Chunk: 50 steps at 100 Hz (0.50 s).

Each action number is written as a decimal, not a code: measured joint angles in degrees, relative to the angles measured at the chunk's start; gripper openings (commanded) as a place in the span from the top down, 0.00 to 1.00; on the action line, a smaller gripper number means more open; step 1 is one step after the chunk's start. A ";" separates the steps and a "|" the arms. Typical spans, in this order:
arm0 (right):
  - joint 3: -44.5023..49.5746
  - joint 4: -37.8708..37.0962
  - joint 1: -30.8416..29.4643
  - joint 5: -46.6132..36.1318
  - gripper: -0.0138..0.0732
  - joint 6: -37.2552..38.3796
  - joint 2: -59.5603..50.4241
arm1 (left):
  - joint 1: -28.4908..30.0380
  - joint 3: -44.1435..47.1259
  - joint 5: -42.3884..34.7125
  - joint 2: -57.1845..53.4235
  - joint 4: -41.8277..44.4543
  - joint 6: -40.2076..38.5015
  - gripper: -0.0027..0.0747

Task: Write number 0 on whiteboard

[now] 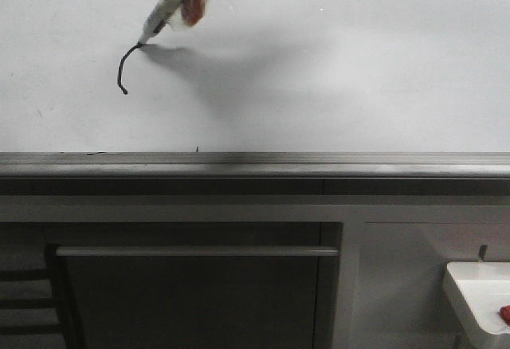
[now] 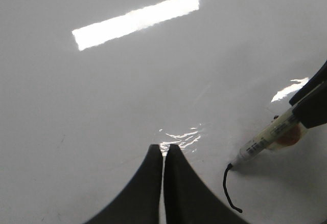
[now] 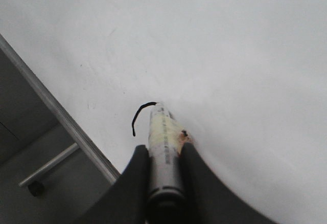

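With the marker [image 3: 164, 152] clenched in the right gripper [image 3: 163, 157] and the left gripper [image 2: 163, 155] closed empty, the curved line [image 1: 125, 66] on the whiteboard [image 1: 335, 86] should be gently rounded back to its start.

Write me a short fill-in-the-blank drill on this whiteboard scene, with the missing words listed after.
1. The marker is held by the ___ gripper.
2. The stroke drawn so far is ___ in colour.
3. The marker tip touches the ___ end of the stroke in the front view.
4. The left gripper has its fingers ___.

Missing words: right; black; upper; shut
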 measured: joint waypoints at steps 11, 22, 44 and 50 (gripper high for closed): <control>0.00 0.00 -1.03 2.51 0.92 0.00 -0.78 | 0.00 0.00 0.00 0.00 0.00 0.00 0.99; 0.49 0.00 -1.12 4.35 0.92 0.00 -0.80 | 0.00 0.00 -0.10 0.00 0.00 0.00 0.99; 1.43 0.51 -0.02 5.08 0.92 0.00 0.38 | 0.00 0.00 -0.10 0.00 -0.09 0.00 0.99; 1.43 0.66 0.57 4.54 0.92 0.00 1.08 | 0.00 0.00 -0.10 0.00 -0.09 0.00 0.99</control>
